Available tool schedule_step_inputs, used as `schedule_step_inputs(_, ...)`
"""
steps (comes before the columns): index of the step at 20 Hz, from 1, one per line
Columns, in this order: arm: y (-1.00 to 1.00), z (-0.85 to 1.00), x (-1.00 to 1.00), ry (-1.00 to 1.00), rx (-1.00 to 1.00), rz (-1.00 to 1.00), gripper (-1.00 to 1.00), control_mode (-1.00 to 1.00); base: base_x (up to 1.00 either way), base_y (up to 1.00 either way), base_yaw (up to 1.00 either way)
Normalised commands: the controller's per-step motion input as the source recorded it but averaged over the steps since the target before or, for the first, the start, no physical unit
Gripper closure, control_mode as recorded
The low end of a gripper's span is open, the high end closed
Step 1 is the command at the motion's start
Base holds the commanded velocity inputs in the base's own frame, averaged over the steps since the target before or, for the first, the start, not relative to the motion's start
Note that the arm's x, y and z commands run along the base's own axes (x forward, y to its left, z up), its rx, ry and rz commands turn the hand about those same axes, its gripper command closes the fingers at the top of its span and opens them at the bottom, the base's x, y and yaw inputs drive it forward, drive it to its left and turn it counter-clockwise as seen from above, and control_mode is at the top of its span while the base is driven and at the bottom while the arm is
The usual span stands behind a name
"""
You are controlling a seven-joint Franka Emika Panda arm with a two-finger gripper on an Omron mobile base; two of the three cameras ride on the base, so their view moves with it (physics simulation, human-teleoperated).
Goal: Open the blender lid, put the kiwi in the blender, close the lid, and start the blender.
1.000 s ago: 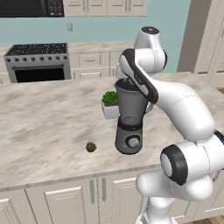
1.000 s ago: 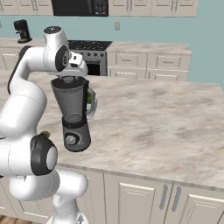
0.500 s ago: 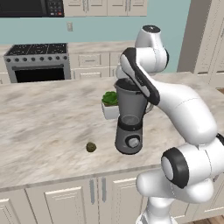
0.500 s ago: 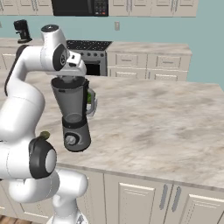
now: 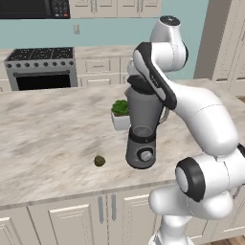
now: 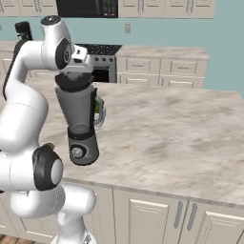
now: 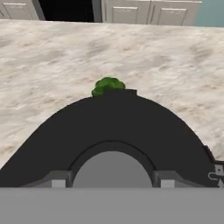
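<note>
My fingers have closed in onto the grey knob of the blender lid (image 7: 109, 127), which is lifted off the blender (image 5: 142, 125). The kiwi (image 5: 99, 161) lies left of the blender's base.

One blender (image 5: 142, 129), one lid (image 7: 109, 127), one kiwi (image 5: 99, 161), one plant (image 5: 120, 108).

A leafy green plant (image 5: 120, 107) in a white pot (image 5: 120, 122) stands on the marble counter (image 5: 48, 139). Behind it are a stove (image 5: 42, 68) and a microwave (image 5: 33, 8).

Kitchen — stove (image 5: 42, 67), cabinets (image 6: 162, 71), marble counter (image 6: 181, 133)
</note>
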Motion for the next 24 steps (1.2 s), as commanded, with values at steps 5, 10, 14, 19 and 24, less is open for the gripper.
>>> schedule_step_inputs(5, -0.16, 0.56, -0.36, -0.21, 0.01, 0.0, 1.0, -1.0, 0.0, 0.0, 0.0)
schedule_step_inputs(10, -0.71, 0.01, -0.97, -0.17, 0.11, -0.05, 1.0, -1.0, 0.0, 0.0, 0.0)
schedule_step_inputs(14, -1.0, -0.07, -0.7, -0.07, 0.14, -0.09, 1.0, -1.0, 0.0, 0.0, 0.0)
schedule_step_inputs(19, -1.0, -0.42, -0.12, 0.0, 0.04, -0.06, 1.0, -1.0, 0.0, 0.0, 0.0)
schedule_step_inputs(24, -0.95, -0.77, 0.0, 0.06, -0.01, -0.03, 1.0, -1.0, 0.0, 0.0, 0.0)
